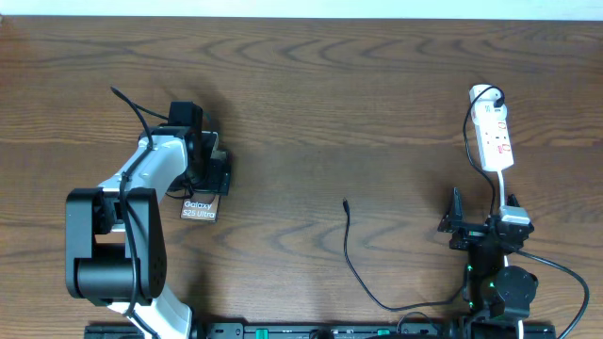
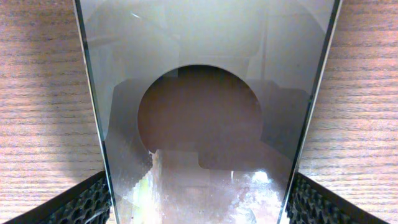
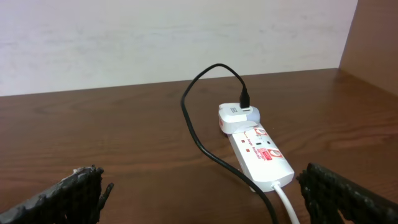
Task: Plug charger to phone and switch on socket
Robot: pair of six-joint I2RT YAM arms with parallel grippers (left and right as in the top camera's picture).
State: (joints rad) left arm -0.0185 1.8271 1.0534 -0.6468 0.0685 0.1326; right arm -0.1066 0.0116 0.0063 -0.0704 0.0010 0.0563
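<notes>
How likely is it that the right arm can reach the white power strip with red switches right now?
Probably yes. The right arm sits just short of the white power strip, its jaws open and facing it; only the thin black charger cable and the strip's own white cord lie alongside.

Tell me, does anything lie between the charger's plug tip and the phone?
Nothing visible does. Only bare table lies between the plug tip and the phone. The left gripper holds the phone by its long edges.
</notes>
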